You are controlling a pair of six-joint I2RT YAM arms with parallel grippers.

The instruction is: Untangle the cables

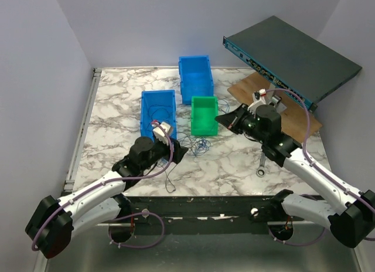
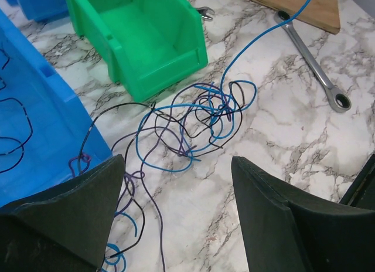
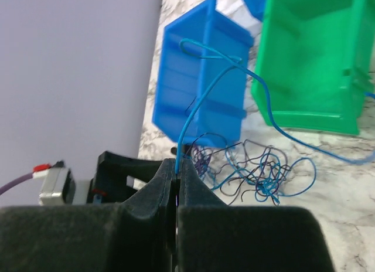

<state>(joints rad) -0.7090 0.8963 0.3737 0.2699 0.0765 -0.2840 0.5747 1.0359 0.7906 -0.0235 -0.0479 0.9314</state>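
Note:
A tangle of thin blue, purple and black cables (image 1: 198, 146) lies on the marble table in front of the green bin (image 1: 204, 115). In the left wrist view the tangle (image 2: 211, 114) lies just ahead of my left gripper (image 2: 177, 162), which is open and empty, well above the table. Loose purple and blue strands (image 2: 132, 190) run between its fingers. My right gripper (image 3: 177, 162) is shut on one blue cable (image 3: 196, 105), which rises from the jaws, loops, and runs back down to the tangle (image 3: 252, 173). In the top view the right gripper (image 1: 222, 118) hovers right of the green bin.
A blue bin (image 1: 158, 111) holding a black cable stands left of the tangle, a second blue bin (image 1: 195, 75) behind. A wrench (image 1: 262, 165) lies near the right arm. A wooden board (image 1: 296, 122) and a tilted network switch (image 1: 293, 49) are at the back right.

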